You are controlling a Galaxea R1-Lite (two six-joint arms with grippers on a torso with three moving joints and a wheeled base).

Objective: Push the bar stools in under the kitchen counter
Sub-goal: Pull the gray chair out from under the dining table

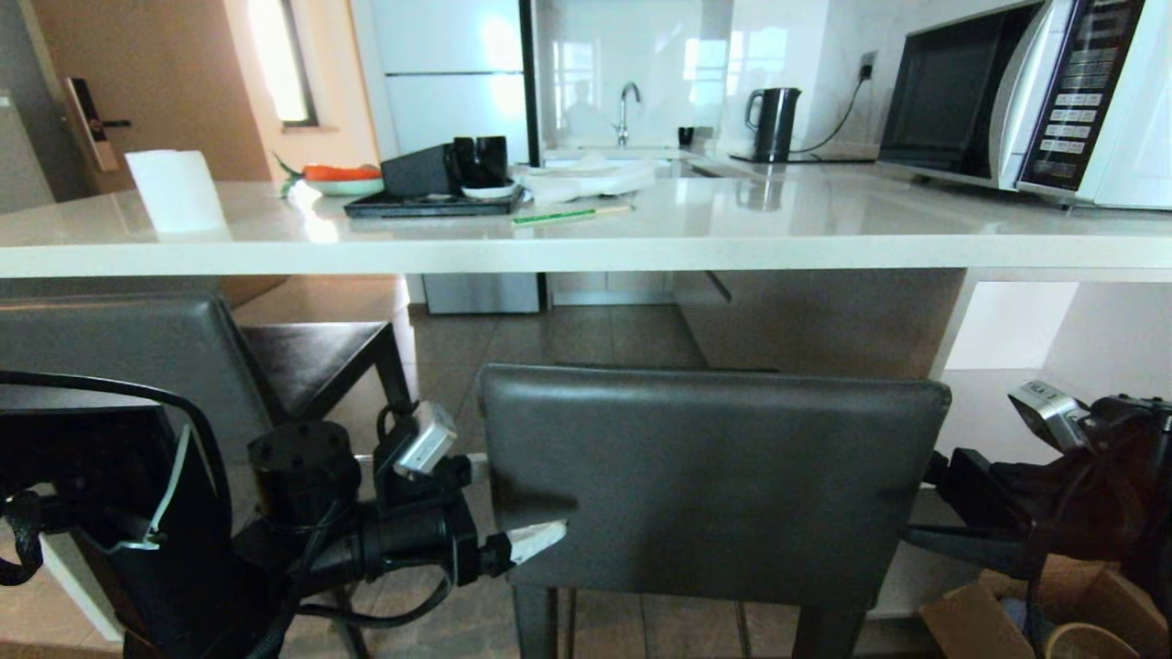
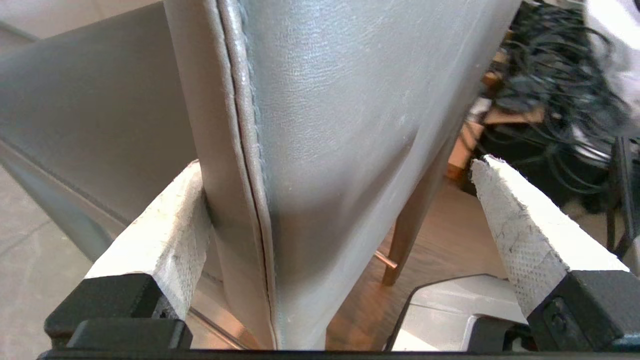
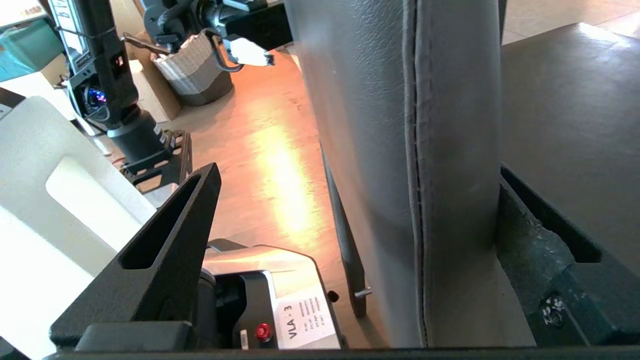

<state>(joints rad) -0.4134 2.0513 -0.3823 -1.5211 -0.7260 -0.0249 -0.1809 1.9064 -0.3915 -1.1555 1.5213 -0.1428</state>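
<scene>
With both grippers, left (image 1: 536, 540) and right (image 1: 916, 535), spread wide astride the near stool's backrest (image 1: 714, 476), push evenly toward the kitchen counter (image 1: 586, 243).

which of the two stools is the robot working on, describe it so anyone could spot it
Start at the long white kitchen counter across the head view. Two grey-backed stools stand before it; take the near stool, front and centre. Unlike the other stool off to the left, its backrest sits between the open left gripper and right gripper.
</scene>
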